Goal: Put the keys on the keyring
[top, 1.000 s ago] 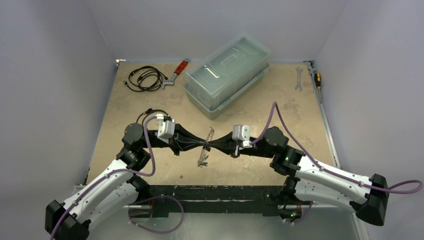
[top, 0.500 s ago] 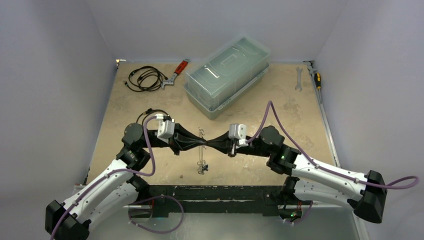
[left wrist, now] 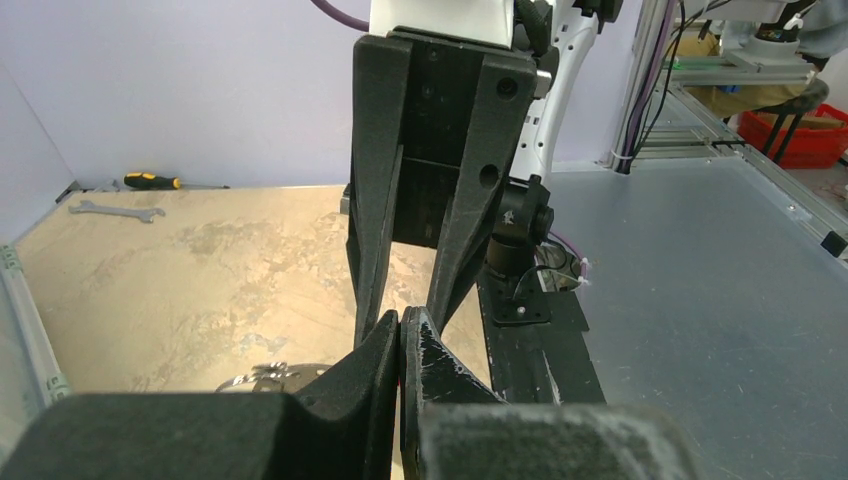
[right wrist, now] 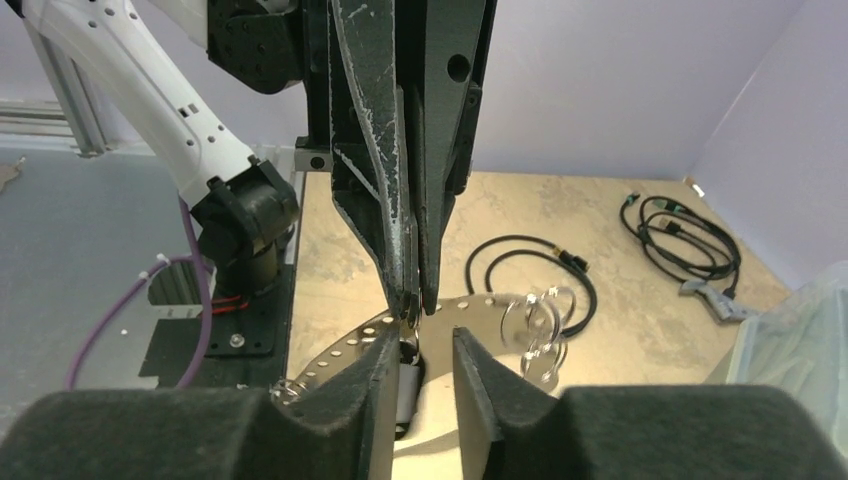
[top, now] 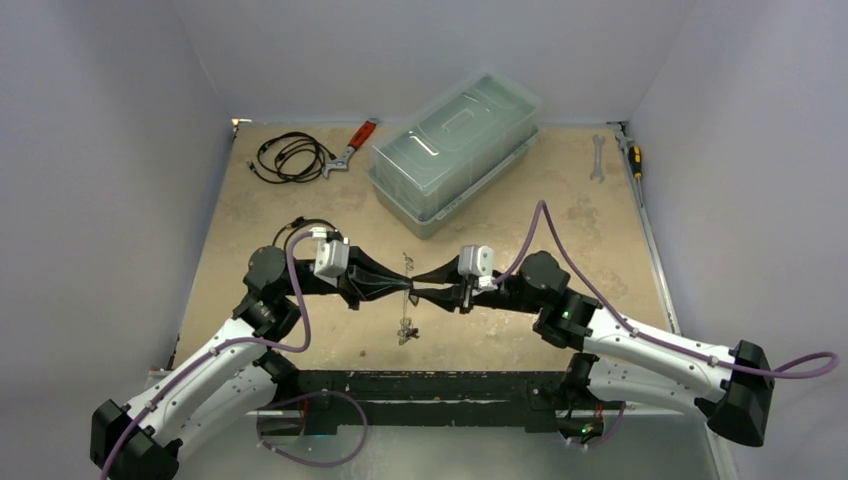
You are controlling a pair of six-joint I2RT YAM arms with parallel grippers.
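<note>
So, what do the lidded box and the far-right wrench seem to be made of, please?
Box: likely clear, faintly green plastic, glossy, with highlights on the lid. Wrench: probably bare steel, uniformly silver-grey with no handle cover.

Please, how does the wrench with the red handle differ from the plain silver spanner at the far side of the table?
The red-handled wrench has a red grip; the silver spanner is bare metal all over. The wrench lies far left, slanted, beside the black cable; the spanner lies far right, nearly straight, beside a screwdriver. Both lie flat on the table, untouched.
</note>
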